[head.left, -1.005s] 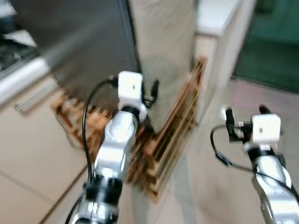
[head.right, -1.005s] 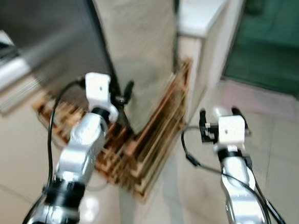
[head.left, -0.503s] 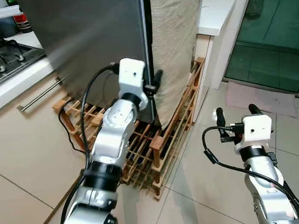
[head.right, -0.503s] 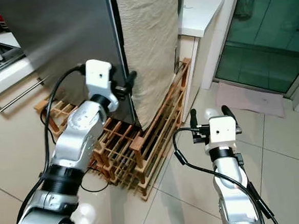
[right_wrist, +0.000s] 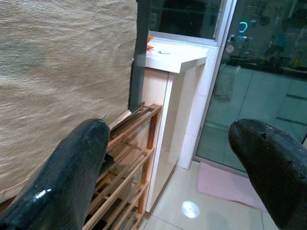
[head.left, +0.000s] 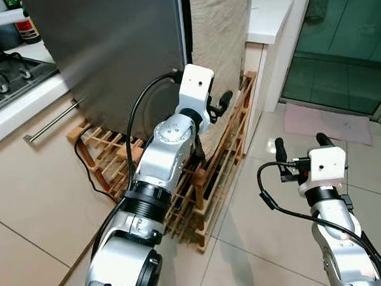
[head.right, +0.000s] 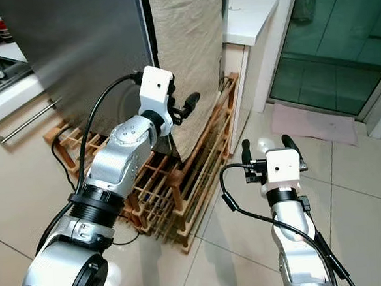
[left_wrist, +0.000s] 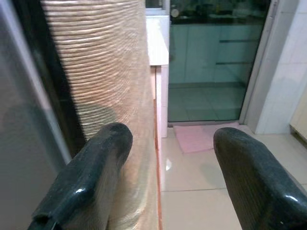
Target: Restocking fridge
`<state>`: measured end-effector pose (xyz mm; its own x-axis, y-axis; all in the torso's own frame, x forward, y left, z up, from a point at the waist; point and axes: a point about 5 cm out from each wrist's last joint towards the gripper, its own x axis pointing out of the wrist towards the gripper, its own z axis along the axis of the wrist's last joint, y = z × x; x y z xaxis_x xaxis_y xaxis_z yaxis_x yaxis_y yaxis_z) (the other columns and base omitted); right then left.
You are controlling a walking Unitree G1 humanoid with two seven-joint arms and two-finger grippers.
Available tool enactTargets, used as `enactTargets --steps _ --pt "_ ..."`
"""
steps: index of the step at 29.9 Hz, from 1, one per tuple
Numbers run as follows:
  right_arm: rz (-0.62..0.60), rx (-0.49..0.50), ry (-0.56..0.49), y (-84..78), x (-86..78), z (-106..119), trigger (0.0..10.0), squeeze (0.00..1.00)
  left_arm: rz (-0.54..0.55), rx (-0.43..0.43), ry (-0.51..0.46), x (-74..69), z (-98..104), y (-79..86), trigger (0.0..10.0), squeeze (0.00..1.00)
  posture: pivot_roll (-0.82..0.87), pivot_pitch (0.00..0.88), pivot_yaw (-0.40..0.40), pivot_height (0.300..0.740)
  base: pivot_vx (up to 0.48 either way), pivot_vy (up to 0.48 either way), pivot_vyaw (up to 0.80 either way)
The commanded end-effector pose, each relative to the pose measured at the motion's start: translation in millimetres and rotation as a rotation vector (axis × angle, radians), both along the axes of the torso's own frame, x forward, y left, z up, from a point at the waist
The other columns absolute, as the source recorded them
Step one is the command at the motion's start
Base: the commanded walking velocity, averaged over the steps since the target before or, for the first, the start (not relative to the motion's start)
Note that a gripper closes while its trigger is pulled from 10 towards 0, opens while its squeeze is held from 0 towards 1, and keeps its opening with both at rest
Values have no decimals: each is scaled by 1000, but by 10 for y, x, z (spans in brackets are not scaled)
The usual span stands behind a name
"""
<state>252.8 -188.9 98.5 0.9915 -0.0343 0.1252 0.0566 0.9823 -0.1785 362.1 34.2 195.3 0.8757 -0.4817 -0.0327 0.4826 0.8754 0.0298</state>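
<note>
The fridge stands ahead with its steel door point(head.left: 118, 50) closed and its side draped in beige cloth point(head.left: 218, 30). My left gripper point(head.left: 222, 105) is raised in front of that cloth-covered side, just right of the door's edge. It is open and holds nothing; the left wrist view looks between its fingers point(left_wrist: 91, 172) along the cloth. My right gripper point(head.left: 300, 143) hovers high over the tiled floor to the right of the fridge. It is open and empty, and its fingers point(right_wrist: 72, 163) frame the cloth and the rack.
A slatted wooden rack point(head.left: 212, 174) sits under and around the fridge's base, with a black cable point(head.left: 87, 157) beside it. A stove point(head.left: 9, 70) and a drawer handle point(head.left: 51, 120) are on the left. A white counter point(head.left: 269, 6), a glass door point(head.left: 346, 34) and a pink mat point(head.left: 320, 122) are on the right.
The blur from a second ago has gone. My left gripper has swung right, from the door's edge to the front of the cloth-covered side. The right arm has barely moved.
</note>
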Motion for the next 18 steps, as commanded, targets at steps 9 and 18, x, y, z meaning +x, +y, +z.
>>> enactTargets --steps 9,18 --pt "-6 -3 12 -13 -35 -42 10000 0 137 -30 0 -29 -38 428 10000 0 -101 0 56 740 0 0 0" --pt "-2 3 0 -7 -5 0 10000 0 159 -39 -111 -257 -136 660 10000 0 -93 0 53 740 0 0 0"
